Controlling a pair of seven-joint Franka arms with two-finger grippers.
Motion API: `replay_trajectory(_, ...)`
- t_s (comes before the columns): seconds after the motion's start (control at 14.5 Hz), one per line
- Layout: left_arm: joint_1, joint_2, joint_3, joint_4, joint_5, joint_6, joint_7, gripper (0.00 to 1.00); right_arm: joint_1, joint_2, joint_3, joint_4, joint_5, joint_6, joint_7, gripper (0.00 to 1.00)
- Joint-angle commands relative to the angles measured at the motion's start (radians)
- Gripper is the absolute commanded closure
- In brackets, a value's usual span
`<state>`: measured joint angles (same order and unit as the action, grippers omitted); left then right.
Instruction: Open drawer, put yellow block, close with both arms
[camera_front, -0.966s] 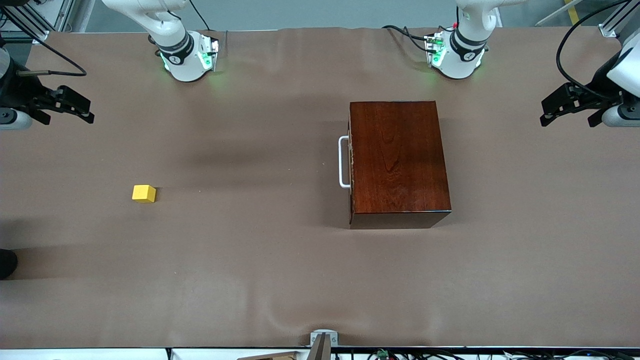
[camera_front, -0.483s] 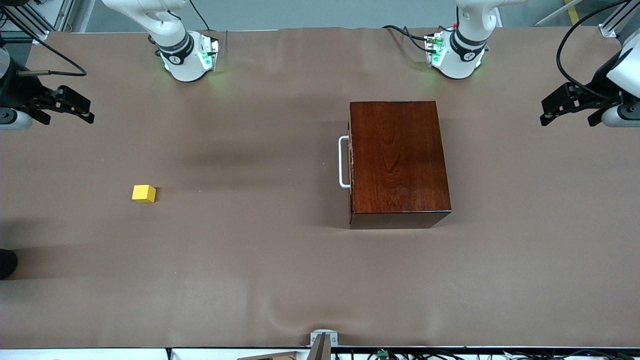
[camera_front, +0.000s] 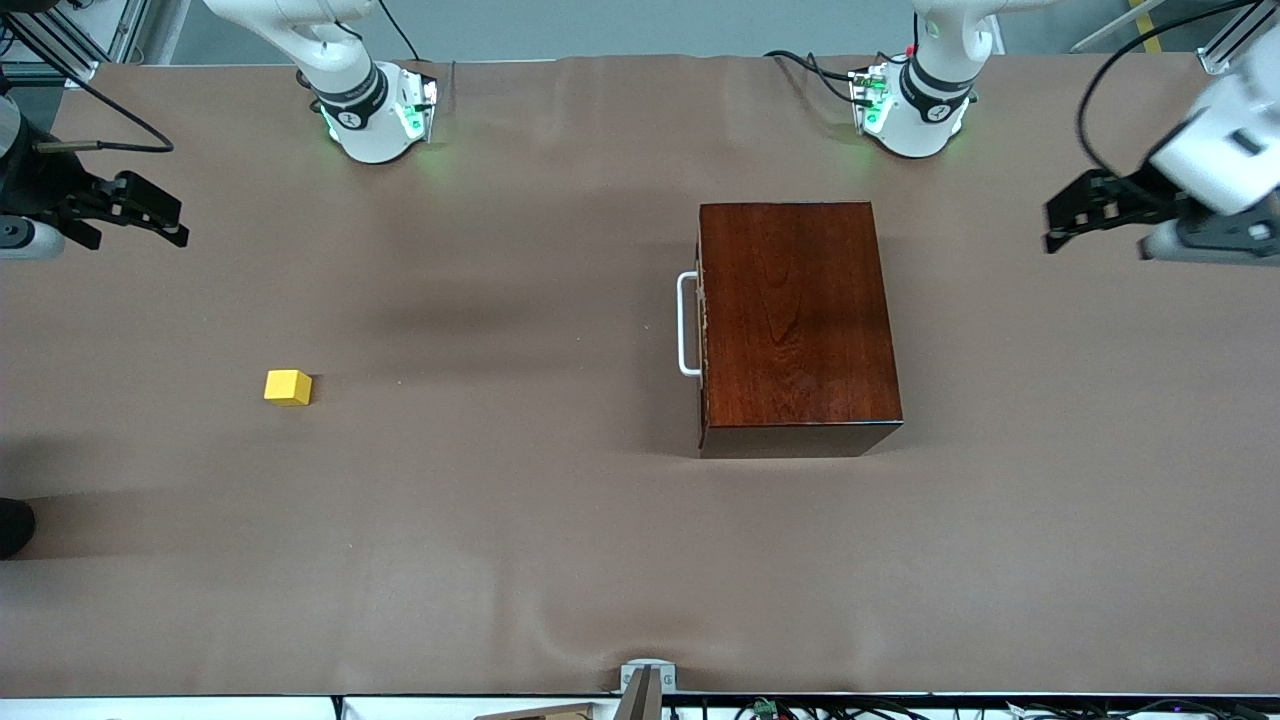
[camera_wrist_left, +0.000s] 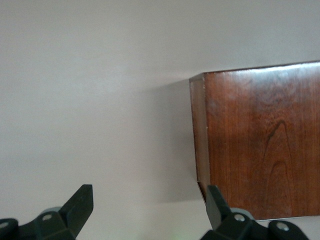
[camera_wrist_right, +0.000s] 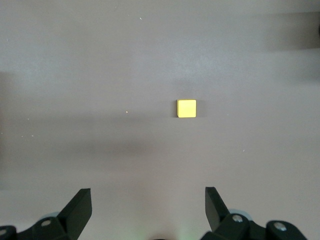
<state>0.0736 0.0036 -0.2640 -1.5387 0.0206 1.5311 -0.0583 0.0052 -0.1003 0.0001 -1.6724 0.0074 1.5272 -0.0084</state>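
While the drawer (camera_front: 700, 325) sits closed, both grippers hover spread – left gripper (camera_front: 1075, 215) near the box (camera_front: 795, 320), right gripper (camera_front: 150, 215) above the block (camera_front: 288, 387).

A matt brown covering, cloth or paper by its look, lies over the desk (camera_front: 560, 520) in soft ripples along the edges. The box (camera_front: 795, 320) is glossy dark reddish wood, its grain plain under a polished finish, and the drawer (camera_front: 703, 330) shows a chipped pale edge and a smooth white handle (camera_front: 686, 324). The yellow block (camera_front: 288, 387) looks smooth and matt. Both arms (camera_front: 340, 60) wear glossy white shells; their fingers (camera_wrist_left: 80, 205) look like matt black plastic.
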Motion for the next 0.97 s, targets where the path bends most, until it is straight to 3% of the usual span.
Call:
replay_trajectory(0.0, -0.085, 0.055, -0.009, 0.028, 0.074, 0.001, -0.014, 0.00, -0.004, -0.024, 0.001, -0.021, 0.011, 0.001, 0.010, 0.00)
replay_trajectory(0.41, -0.265, 0.212, -0.009, 0.109, 0.068, 0.027, -0.070, 0.00, -0.004, -0.024, 0.001, -0.021, 0.011, 0.001, 0.010, 0.00)
replay_trajectory(0.9, -0.514, 0.427, 0.005, 0.252, 0.111, 0.121, -0.415, 0.00, -0.004, -0.024, 0.001, -0.021, 0.011, 0.001, 0.010, 0.00)
